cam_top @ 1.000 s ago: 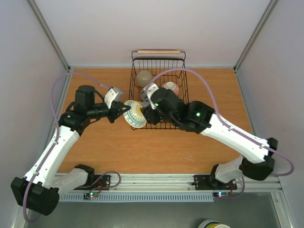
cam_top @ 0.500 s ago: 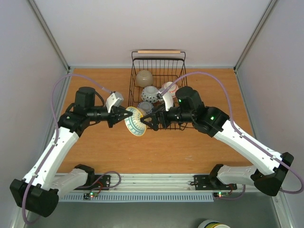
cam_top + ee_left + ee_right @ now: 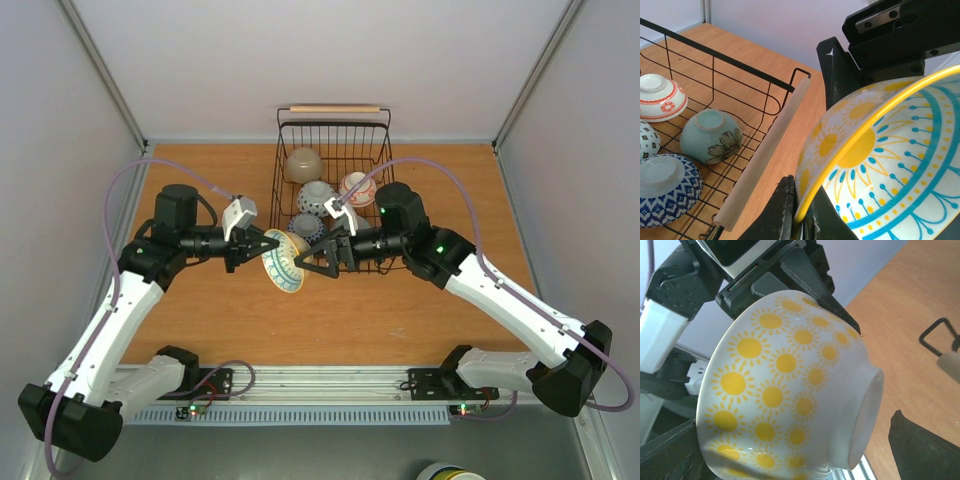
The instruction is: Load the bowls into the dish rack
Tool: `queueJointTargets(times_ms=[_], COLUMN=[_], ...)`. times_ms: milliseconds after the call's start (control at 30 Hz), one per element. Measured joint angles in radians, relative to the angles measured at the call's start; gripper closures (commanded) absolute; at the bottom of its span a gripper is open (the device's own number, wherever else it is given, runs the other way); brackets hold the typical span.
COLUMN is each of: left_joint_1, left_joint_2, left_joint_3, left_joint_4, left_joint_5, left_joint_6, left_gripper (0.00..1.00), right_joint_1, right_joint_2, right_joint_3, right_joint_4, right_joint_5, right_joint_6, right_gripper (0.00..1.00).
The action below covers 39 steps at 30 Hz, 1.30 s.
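My left gripper (image 3: 262,245) is shut on the rim of a bowl (image 3: 283,262), white with yellow suns outside and a blue-and-yellow pattern inside. It holds the bowl on edge above the table, just left of the dish rack (image 3: 335,130). In the left wrist view its fingertips (image 3: 785,210) pinch the yellow rim of that bowl (image 3: 880,165). My right gripper (image 3: 318,262) is open, its fingers standing either side of the bowl's foot without touching it. The sun-patterned bowl (image 3: 790,385) fills the right wrist view. Several bowls lie upside down in the rack, among them a blue one (image 3: 667,187).
The rack's wooden near handle (image 3: 765,155) runs close beside the held bowl. Inside the rack are a pale green flowered bowl (image 3: 710,136), a red-and-white bowl (image 3: 660,97) and a beige bowl (image 3: 303,163). Bare wooden table (image 3: 330,320) lies in front of the grippers.
My right gripper has shifted slightly toward the front of the table beside the held bowl and opened wide. A blue patterned bowl now shows where it was. The left gripper has barely moved.
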Motion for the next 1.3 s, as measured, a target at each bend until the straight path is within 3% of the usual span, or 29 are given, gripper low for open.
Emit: queueJointTargets(times_ms=[67, 400, 433, 467, 500, 600, 667, 700, 833, 1133, 1300], left_joint_1=[0.000, 0.017, 0.018, 0.018, 0.018, 0.014, 0.011, 0.011, 0.010, 0.018, 0.010], left_joint_2=[0.000, 0.000, 0.000, 0.000, 0.000, 0.000, 0.000, 0.000, 0.000, 0.000, -0.011], left_joint_3=[0.000, 0.000, 0.000, 0.000, 0.000, 0.000, 0.000, 0.000, 0.000, -0.002, -0.002], left_joint_4=[0.000, -0.039, -0.039, -0.039, -0.038, -0.026, 0.000, 0.010, 0.042, 0.129, 0.122], left_joint_5=[0.006, -0.023, -0.026, -0.028, -0.031, -0.042, -0.043, -0.046, -0.070, -0.281, -0.288], left_joint_6=[-0.001, -0.035, -0.039, -0.043, -0.047, -0.048, -0.048, -0.050, -0.070, -0.103, -0.114], left_gripper=[1.00, 0.99, 0.99, 0.97, 0.87, 0.41, 0.21, 0.16, 0.05, 0.04, 0.04], right_joint_1=[-0.011, -0.052, -0.053, -0.055, -0.056, -0.058, -0.058, -0.056, -0.058, -0.022, -0.080], right_joint_2=[0.004, 0.052, 0.054, 0.056, 0.057, 0.062, 0.073, 0.085, 0.156, 0.427, 0.656], right_joint_3=[-0.012, -0.073, -0.074, -0.074, -0.074, -0.065, -0.037, -0.008, 0.149, 0.636, 0.828], right_joint_4=[0.027, 0.224, 0.229, 0.233, 0.234, 0.216, 0.161, 0.117, -0.043, -0.402, -0.445], right_joint_5=[-0.043, -0.215, -0.218, -0.221, -0.221, -0.217, -0.196, -0.176, -0.033, 0.233, 0.618], right_joint_6=[0.027, 0.153, 0.157, 0.161, 0.163, 0.155, 0.133, 0.113, 0.014, -0.216, -0.312], right_gripper=[0.12, 0.95, 0.98, 0.99, 0.99, 0.99, 0.99, 0.99, 0.99, 0.99, 0.99])
